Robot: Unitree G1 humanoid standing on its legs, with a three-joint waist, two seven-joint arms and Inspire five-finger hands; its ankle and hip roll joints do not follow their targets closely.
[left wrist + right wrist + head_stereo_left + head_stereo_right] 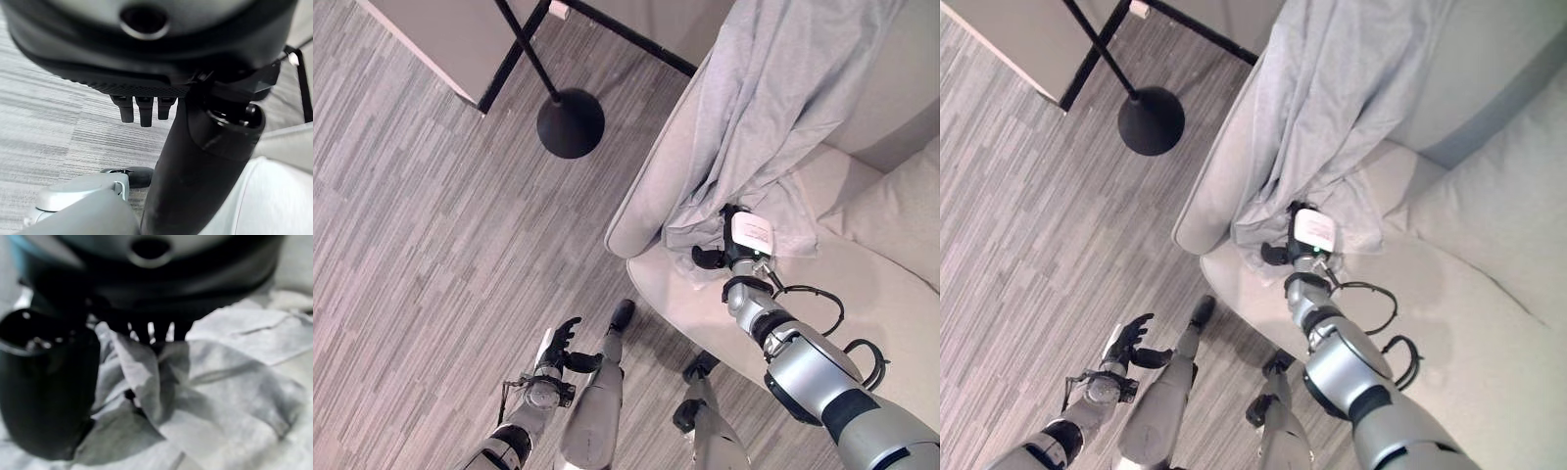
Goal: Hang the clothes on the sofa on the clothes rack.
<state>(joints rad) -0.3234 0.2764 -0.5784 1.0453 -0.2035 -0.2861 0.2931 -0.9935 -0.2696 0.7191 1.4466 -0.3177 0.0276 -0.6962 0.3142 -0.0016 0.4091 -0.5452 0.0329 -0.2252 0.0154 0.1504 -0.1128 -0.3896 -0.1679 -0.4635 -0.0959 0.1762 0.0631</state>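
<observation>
A light grey garment [783,108] hangs down over the beige sofa's [871,294] back and armrest, with its lower hem bunched on the seat. My right hand [736,247] is at that hem, white cover up. In the right wrist view its fingers [146,330] dig into the garment [230,396], and a raised fold sits between them and the thumb [46,382]. The black clothes rack [570,122] stands on the floor left of the sofa, on a round base with a single pole. My left hand [560,343] hangs low over the floor, fingers [142,110] relaxed and holding nothing.
A pale wall [450,34] edged by black skirting fills the upper left behind the rack. The sofa's rounded armrest [641,211] juts toward the rack. Grey wood-pattern floor [411,245] spreads across the left side.
</observation>
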